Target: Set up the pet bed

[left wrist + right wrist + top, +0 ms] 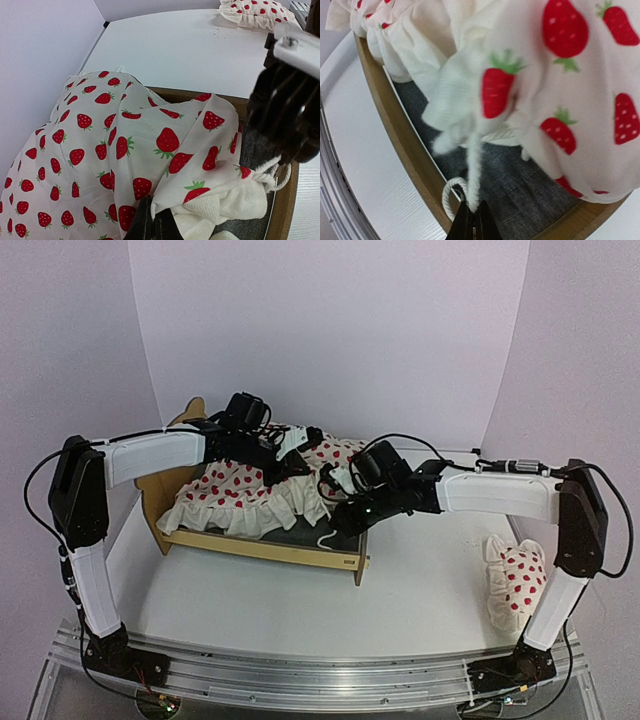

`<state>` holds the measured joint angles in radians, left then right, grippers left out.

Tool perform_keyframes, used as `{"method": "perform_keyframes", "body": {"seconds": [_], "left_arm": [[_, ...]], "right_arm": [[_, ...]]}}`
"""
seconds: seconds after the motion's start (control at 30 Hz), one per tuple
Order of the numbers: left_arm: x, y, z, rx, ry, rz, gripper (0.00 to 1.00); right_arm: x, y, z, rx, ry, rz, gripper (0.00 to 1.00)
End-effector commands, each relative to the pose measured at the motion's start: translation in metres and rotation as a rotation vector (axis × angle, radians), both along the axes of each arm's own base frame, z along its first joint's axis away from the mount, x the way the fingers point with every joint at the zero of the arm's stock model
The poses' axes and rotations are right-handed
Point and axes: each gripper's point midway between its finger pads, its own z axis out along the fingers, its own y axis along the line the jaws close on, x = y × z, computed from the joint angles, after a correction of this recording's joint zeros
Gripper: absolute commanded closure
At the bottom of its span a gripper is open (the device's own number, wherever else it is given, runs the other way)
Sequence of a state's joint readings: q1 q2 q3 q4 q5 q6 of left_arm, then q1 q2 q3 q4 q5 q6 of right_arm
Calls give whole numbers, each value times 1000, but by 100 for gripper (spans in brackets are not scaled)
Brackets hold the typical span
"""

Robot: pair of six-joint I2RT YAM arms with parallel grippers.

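Two end effectors are working over the pet bed (262, 549), which is sitting on the worktop (420, 580) left of centre, within reach of both arms. Over the bed the left end effector (151, 224) is clenching a fold of the strawberry-print duvet (100, 145). Over the right end the right end effector (472, 220) is pinching, tips together, a thin white cord (474, 165) trailing from the duvet's ruffled edge, just above the dark grey base (520, 190) and near the plywood rim (405, 145). Grips at two separate points are probably serving to draw the cloth flat, since it is bunching in a heap toward the headboard (190, 415) and leaving grey fabric bare at the footboard (360, 562) end. Whether the cord grip is giving real purchase on the duvet is unclear from here. Bed's long axis is running left to right and slanting slightly, with the headboard pointing far left and the footboard near right. Matching pillow (515, 580) is lying on the worktop well apart, near right beside the right arm's upright link, and is not yet on the bed, likely waiting until the cover is lying smooth.
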<state>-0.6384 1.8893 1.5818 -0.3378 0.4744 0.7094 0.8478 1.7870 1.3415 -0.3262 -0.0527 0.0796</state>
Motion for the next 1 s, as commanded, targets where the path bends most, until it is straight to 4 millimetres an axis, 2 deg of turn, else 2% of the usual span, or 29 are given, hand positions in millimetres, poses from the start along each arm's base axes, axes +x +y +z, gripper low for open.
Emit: {"method": "perform_keyframes", "body": {"seconds": [0.0, 0.1, 0.33, 0.5, 0.57, 0.63, 0.7, 0.8, 0.87, 0.97], "left_arm": [[3, 5, 36, -46, -98, 7, 100], [3, 5, 35, -44, -97, 6, 100], [1, 4, 34, -51, -86, 3, 100], [-4, 7, 28, -39, -68, 2, 100], [-8, 8, 23, -35, -49, -3, 100], [-11, 9, 19, -33, -30, -7, 100], [-14, 9, 15, -34, -9, -12, 100], [-18, 10, 12, -35, 13, -18, 100], [-18, 10, 11, -34, 19, -16, 100], [-19, 10, 10, -34, 21, -17, 100]], "right_arm": [[-33, 5, -26, -4, 183, 79, 100], [-35, 5, -30, -6, 208, 66, 100], [-17, 20, -31, -6, 191, 47, 100], [-23, 10, -51, -59, 228, 35, 97], [-26, 6, -52, -65, 238, 30, 94], [-28, 3, -46, -64, 238, 23, 89], [-30, 0, -38, -60, 230, 27, 80], [-37, 0, -13, -24, 199, 74, 70], [-38, -3, 3, -5, 160, 92, 68], [-35, -10, 15, -10, 104, 87, 69]]}}
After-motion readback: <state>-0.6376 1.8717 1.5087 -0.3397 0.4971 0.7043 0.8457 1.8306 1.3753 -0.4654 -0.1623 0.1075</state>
